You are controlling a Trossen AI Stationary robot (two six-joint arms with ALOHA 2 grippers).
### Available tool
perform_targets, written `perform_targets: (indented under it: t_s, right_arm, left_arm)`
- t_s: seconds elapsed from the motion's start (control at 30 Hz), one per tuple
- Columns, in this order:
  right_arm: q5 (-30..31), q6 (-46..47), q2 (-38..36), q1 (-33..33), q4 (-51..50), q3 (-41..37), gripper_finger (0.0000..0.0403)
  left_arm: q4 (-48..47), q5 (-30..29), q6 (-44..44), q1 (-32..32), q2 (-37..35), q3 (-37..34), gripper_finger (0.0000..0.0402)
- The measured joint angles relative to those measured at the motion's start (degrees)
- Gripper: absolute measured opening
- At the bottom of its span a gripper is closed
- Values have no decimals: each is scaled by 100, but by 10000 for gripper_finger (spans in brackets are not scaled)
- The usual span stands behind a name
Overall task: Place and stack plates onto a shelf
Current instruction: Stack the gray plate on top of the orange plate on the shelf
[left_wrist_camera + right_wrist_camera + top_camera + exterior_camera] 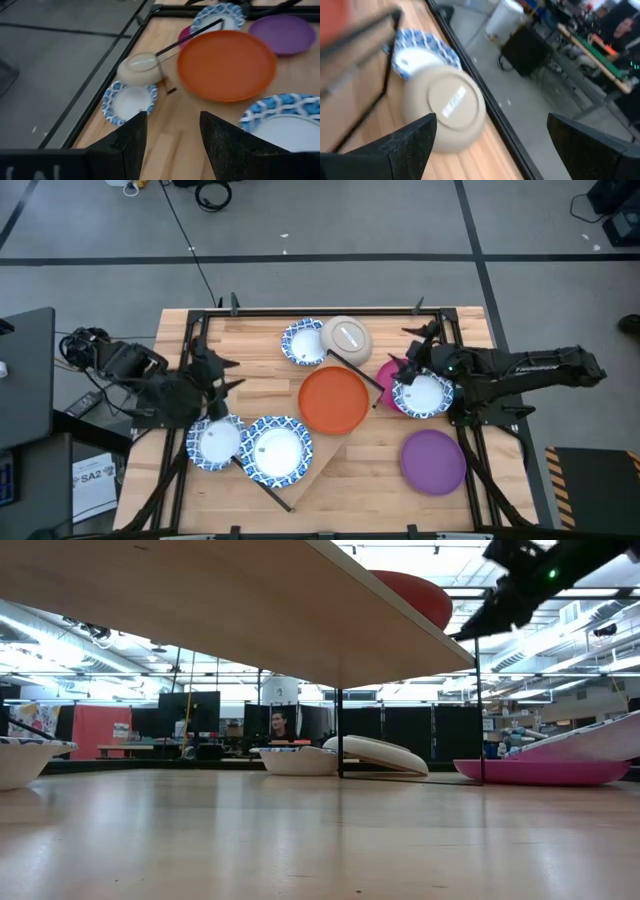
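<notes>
- Right tool (pixel 412 365) is hovering with fingers spread wide and empty, above a blue-rimmed plate (pixel 424 395) lying on a magenta plate (pixel 388 372).
- Left tool (pixel 222 375) is waiting, part open and empty, near two blue-rimmed plates (pixel 275 448).
- Shelf (pixel 335 448) is carrying the orange plate (pixel 333 400) and a blue-rimmed plate; a purple plate (pixel 433 462) is sitting on the surface (pixel 260 345).
- Likely best approach: pinch the blue-rimmed plate's rim, lift level, clear the shelf's rods.

Wooden table (pixel 250 340), shelf (pixel 335 442), orange plate (pixel 334 400)
</notes>
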Motion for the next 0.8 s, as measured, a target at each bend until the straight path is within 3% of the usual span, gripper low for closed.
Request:
perform_targets:
  t_s: [0.3, 0.57, 0.8]
  right_arm:
    - [-1239, -404, 205, -1064, -184, 0, 385]
    - [-1716, -485, 730, -1413, -58, -43, 384]
    - [-1841, -970, 881, -1559, 1837, -943, 384]
  left_arm:
    - [971, 687, 279, 1050, -848, -1524, 189]
    - [1658, 1256, 599, 1616, -1420, -2272, 189]
    - [1701, 1282, 612, 1653, -1510, -2350, 189]
